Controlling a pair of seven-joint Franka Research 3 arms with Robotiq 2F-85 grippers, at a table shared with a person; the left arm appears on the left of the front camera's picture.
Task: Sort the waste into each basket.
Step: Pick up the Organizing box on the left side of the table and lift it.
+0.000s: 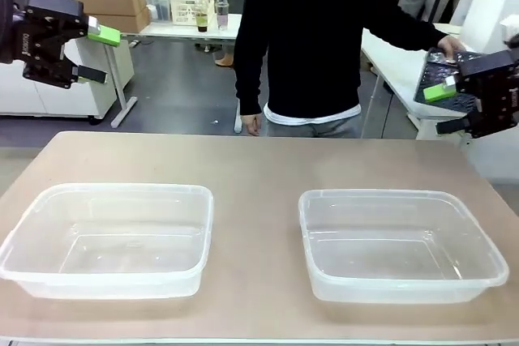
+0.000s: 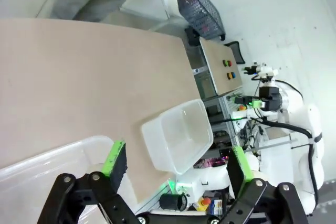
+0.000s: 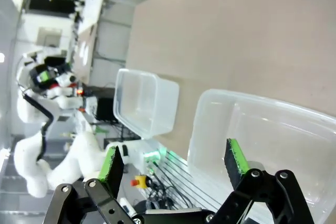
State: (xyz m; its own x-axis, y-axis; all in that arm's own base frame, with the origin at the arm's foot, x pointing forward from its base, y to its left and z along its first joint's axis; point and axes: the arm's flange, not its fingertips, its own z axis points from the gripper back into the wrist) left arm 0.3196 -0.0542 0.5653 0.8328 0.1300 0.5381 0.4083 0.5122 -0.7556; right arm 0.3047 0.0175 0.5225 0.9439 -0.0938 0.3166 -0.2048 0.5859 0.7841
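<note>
Two clear plastic baskets stand side by side on the tan table, the left basket (image 1: 49, 194) and the right basket (image 1: 389, 194), both with nothing in them. The waste is not on the table. My left gripper (image 1: 95, 55) hangs open high above the table's far left corner, holding nothing. My right gripper (image 1: 451, 108) hangs open high at the far right, also holding nothing. In the left wrist view my left gripper (image 2: 176, 163) looks down over one basket's rim (image 2: 47, 153) toward the other basket (image 2: 178, 137). In the right wrist view my right gripper (image 3: 173, 161) hovers above one basket (image 3: 273, 129).
A person in a black top (image 1: 312, 30) stands at the far edge, one hand (image 1: 251, 124) by the table. The other hand (image 1: 450, 43) rests on a dark lattice basket (image 1: 430, 74) on a white side table to the right, behind my right gripper.
</note>
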